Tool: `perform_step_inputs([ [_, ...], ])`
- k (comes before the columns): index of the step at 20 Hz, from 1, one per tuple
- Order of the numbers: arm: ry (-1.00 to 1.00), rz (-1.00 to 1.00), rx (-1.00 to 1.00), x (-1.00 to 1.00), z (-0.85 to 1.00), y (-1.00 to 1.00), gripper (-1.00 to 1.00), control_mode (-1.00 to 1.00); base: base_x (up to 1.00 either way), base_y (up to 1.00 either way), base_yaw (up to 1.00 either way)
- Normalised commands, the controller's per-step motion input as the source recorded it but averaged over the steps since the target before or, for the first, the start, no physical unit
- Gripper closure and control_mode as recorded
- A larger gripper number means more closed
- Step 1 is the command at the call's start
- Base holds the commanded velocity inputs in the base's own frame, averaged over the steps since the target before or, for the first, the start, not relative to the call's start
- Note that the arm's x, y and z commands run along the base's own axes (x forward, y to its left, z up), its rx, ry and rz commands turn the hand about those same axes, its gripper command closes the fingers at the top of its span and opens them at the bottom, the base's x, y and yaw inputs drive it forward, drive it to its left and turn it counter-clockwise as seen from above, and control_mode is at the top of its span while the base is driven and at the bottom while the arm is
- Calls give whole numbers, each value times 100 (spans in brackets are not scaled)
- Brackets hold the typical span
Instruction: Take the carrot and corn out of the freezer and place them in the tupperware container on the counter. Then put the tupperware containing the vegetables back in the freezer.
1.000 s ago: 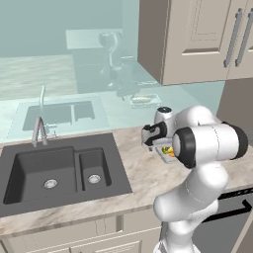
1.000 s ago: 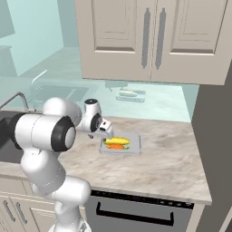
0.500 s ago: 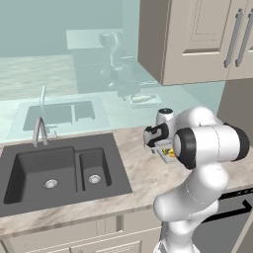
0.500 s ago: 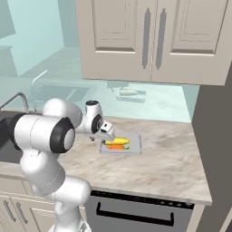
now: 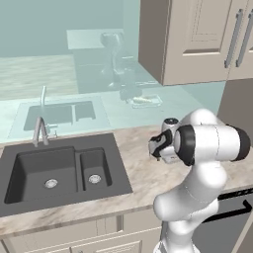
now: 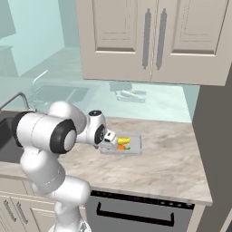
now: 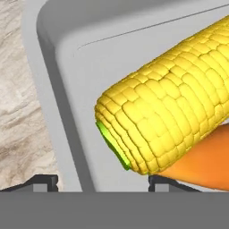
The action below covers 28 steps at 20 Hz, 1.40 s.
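While corn (image 7: 165, 112) and carrot (image 7: 201, 165) lie in the tupperware container (image 7: 67, 67), the fingers (image 7: 44, 181) straddle its rim, parted, gripping nothing yet.

We see a dark sink (image 5: 59, 170) with 2 basins and a metal faucet (image 5: 40, 129) well left of the pincer, beige panelled cabinets (image 6: 152, 38) above it, and a pale teal glossy backsplash (image 5: 59, 59) behind.

Even soft rendered light, sharp, faint shadows
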Motion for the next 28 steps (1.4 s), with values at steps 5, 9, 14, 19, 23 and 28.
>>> perform_step_inputs([
  [5, 0, 0, 1, 29, -33, -7, 100, -100, 0, 0, 0],
  [9, 0, 0, 0, -1, -26, 0, 100, -100, 0, 0, 0],
  [14, 0, 0, 0, -3, -3, -1, 100, -100, 0, 0, 0],
  [19, -2, 3, 0, -6, 7, 7, 100, -100, 0, 0, 0],
  [23, 2, 10, -3, 0, 27, 17, 100, -100, 0, 0, 0],
  [28, 4, 23, -6, 2, 46, 3, 100, -100, 0, 0, 0],
])
